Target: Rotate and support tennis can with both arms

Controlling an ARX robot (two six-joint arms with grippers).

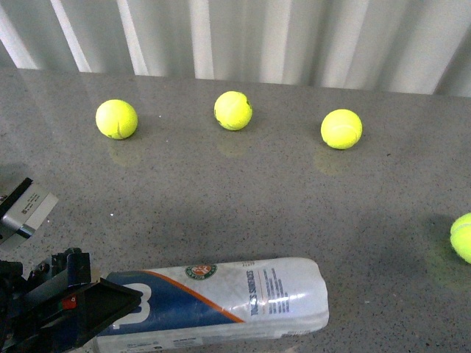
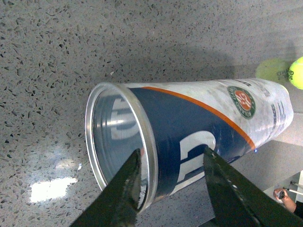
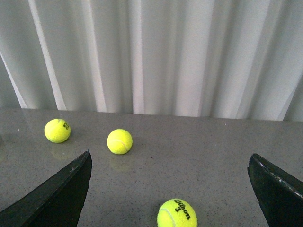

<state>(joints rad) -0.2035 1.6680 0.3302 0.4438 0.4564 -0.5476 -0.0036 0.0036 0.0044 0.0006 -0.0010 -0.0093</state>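
The tennis can (image 1: 221, 301) lies on its side near the table's front edge, with its navy end to the left and its clear end to the right. My left gripper (image 1: 110, 305) is at the navy end and stands open. In the left wrist view that gripper (image 2: 173, 156) straddles the can (image 2: 189, 123) at its metal rim (image 2: 97, 142). One finger (image 2: 125, 189) crosses the open mouth and the other (image 2: 227, 189) lies outside the label. My right gripper (image 3: 169, 154) is open over bare table, and the can is out of its view.
Several yellow tennis balls lie on the grey table (image 1: 243, 191): three in a row at the back (image 1: 116, 119), (image 1: 233, 110), (image 1: 341, 129), and one at the right edge (image 1: 464, 237). A ball marked 3 (image 3: 176, 213) sits just before my right gripper. White curtain (image 1: 235, 37) behind.
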